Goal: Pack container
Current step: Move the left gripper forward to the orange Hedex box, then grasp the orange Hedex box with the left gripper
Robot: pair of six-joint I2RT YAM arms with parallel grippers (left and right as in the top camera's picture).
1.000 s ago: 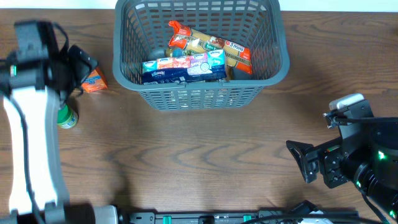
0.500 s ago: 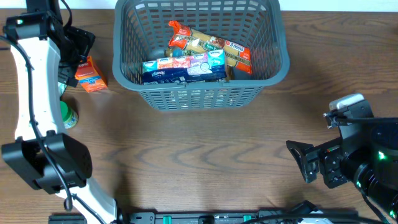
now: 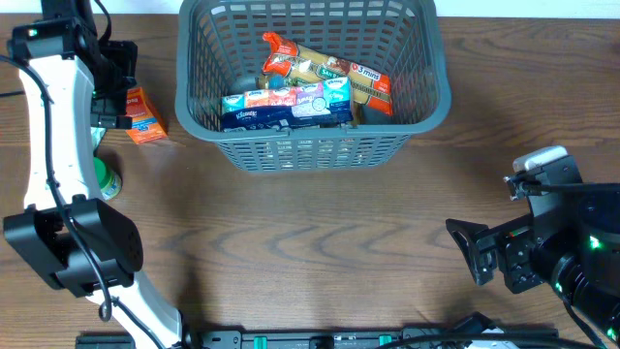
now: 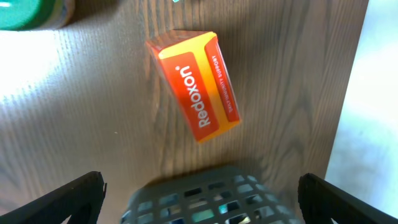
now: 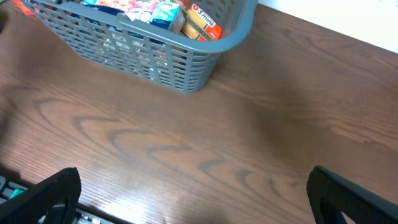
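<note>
We are hovering the left gripper (image 4: 200, 178) over the orange Redoxon box (image 4: 198, 84), fingers spread wide and gripping nothing. The right gripper (image 5: 193, 174) is idling at the near right of the table (image 3: 320, 242), likewise open and empty.

The step in hand, as we are judging it, is picking up this box. It is lying flat and slightly skewed to the line between our fingers. So we are wanting to turn the wrist until the pads face its long sides, centre over it, then descend, closing gently, since a light carton is likely to crush or skid. The green-capped bottle (image 3: 105, 180) is standing near the box but apart from it, so the descent ought to be steering wide of it.

The container (image 3: 310, 153) — a dark grey-blue basket with slotted sides and a thick rim — is sitting at the far middle of the table, just right of the box. It is already holding a blue tissue pack (image 3: 286, 105) and red-orange snack packets (image 3: 329, 70).
</note>
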